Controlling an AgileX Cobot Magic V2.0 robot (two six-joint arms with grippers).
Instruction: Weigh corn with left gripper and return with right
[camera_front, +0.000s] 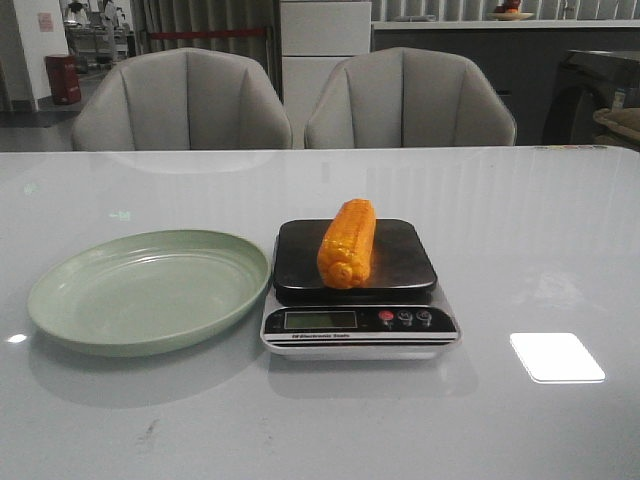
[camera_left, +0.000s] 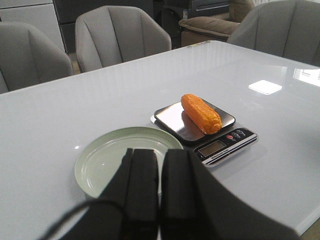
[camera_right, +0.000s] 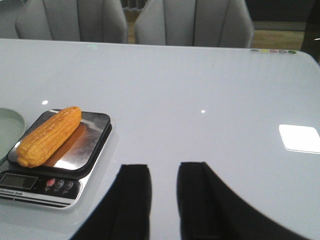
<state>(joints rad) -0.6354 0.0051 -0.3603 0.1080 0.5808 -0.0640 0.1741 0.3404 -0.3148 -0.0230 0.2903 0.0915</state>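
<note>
front view: corn (camera_front: 347, 243) lies lengthwise on the dark weighing platform of the digital kitchen scale (camera_front: 358, 289), long axis running front-to-back, blunt end toward the camera. it sits a little left of the platform's centre and fully on it, no overhang seen, which is what a clean reading needs. display is too small to read. green plate (camera_front: 148, 289) sits just left of the scale, its rim close against the scale's edge; it holds nothing. neither arm shows in this view.

left wrist view: left end effector (camera_left: 159, 186) is partly closed, fingers close together with a narrow gap, nothing between them. it hangs over the near rim of the plate, well apart from the corn. judgement: weighing half of the task looks done, since the cob rests free on the scale and the left end effector is clear of it.

right wrist view: right end effector (camera_right: 163, 197) stands open, a clear gap between the two fingers, holding nothing. it hovers above bare counter (camera_right: 210, 95) beside the scale, on the side away from the plate. corn is well apart from it.

judgement: open jaws on the right suit the return step, a grasp across the cob's short width, then a carry over to the plate. risk: cob is round and may roll on the smooth platform if nudged off-centre.
</note>
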